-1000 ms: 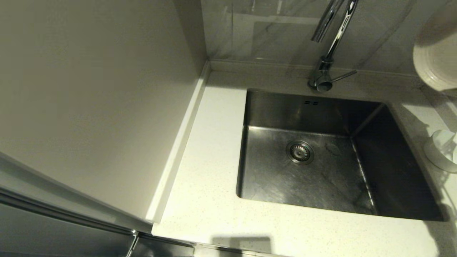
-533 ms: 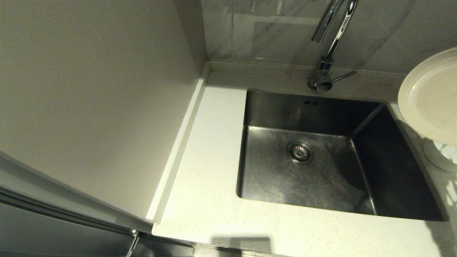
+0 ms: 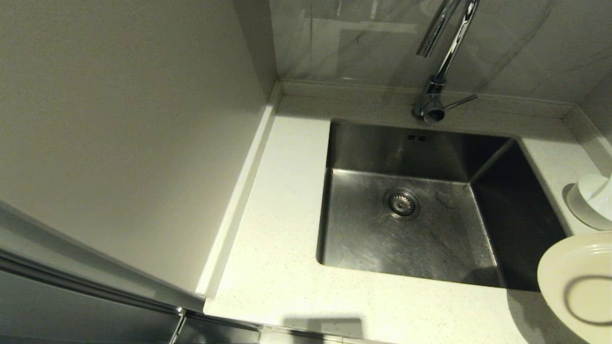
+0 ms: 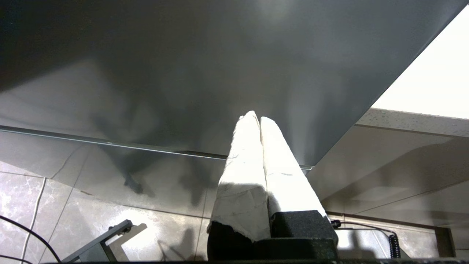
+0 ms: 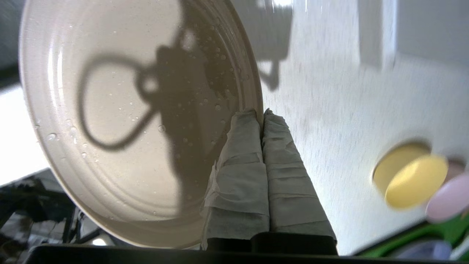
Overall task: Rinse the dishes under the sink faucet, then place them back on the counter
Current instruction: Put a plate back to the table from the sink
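A cream plate [image 3: 576,286], wet with droplets, hangs tilted over the counter [image 3: 282,229] at the sink's front right corner. In the right wrist view my right gripper [image 5: 262,112] is shut on the rim of the plate [image 5: 121,121]; the gripper itself is out of the head view. A small white bowl [image 3: 590,203] rests on the counter just right of the sink [image 3: 406,239]. The chrome faucet [image 3: 442,62] stands behind the basin, with no water running. My left gripper [image 4: 255,117] is shut on nothing, parked low in front of a grey cabinet face.
A beige wall panel [image 3: 119,119] borders the counter's left side. In the right wrist view a yellow round thing [image 5: 414,179], a pink one [image 5: 449,198] and something green lie on the counter beyond the plate.
The plate has moved from high at the back right, past the sink's right side, down toward the front right corner. The bowl is uncovered again.
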